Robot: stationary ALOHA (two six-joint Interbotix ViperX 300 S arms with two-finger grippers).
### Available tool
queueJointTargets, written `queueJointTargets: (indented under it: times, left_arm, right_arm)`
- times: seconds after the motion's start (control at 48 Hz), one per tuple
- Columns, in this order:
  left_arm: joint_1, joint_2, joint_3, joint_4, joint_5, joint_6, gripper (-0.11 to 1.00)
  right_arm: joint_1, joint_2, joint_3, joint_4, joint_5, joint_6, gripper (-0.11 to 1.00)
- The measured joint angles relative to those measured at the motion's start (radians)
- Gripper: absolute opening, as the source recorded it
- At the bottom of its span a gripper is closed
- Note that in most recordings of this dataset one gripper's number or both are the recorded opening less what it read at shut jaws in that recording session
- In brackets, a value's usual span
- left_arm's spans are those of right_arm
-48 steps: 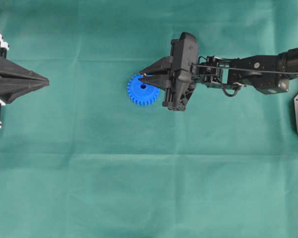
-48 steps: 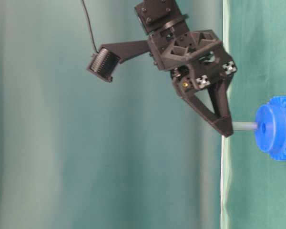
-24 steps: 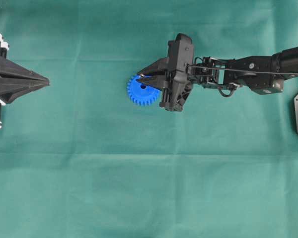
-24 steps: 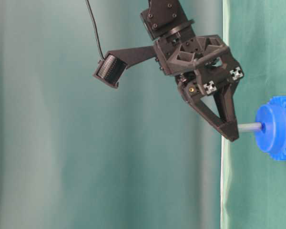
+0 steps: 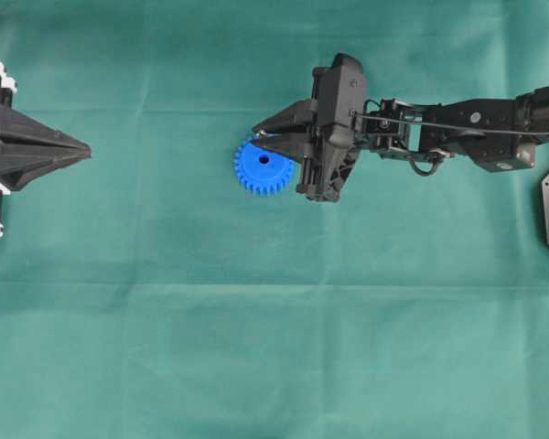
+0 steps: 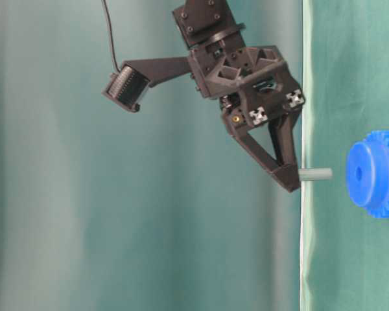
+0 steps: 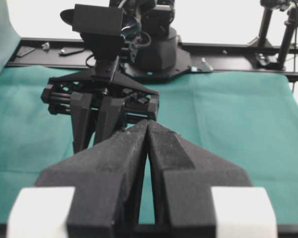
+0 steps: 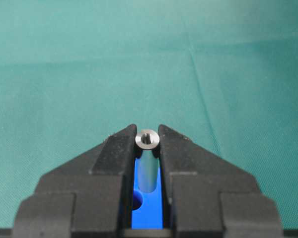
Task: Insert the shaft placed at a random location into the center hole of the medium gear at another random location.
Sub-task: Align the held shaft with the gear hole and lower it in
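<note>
right gripper (image 6: 292,183) fingers pinch the shaft (image 6: 316,173), held clear above the medium gear (image 5: 263,166), tip pointing down at the hub, not in the center hole (image 5: 263,160). Gear lies flat on the green worktop (image 5: 256,320). Left gripper (image 5: 84,152) well apart from the gear at the left edge, fingers pressed together, holding nothing

I can't read any writing, brand, number or sign in any view. The nearest thing to a mark is a pair of small black-and-white patterned squares (image 6: 276,107) on the right gripper (image 6: 292,183) body (patterns only, no characters I can read).
</note>
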Motion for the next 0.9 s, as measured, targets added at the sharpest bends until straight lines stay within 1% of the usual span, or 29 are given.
queueJointTargets:
  times: [0.208,0.521,0.896]
  left_arm:
    - [0.005,-0.002,0.000,0.002,0.000,0.000,0.00]
    - [0.006,0.000,0.000,0.000,0.000,0.000,0.00]
    - [0.006,-0.002,-0.002,0.000,0.000,0.000,0.00]
  right_arm:
    - [0.014,0.000,0.003,0.000,0.009,0.002,0.13]
    - [0.014,0.012,0.003,0.000,0.006,0.002,0.13]
    - [0.015,0.081,0.003,0.000,-0.048,0.000,0.13]
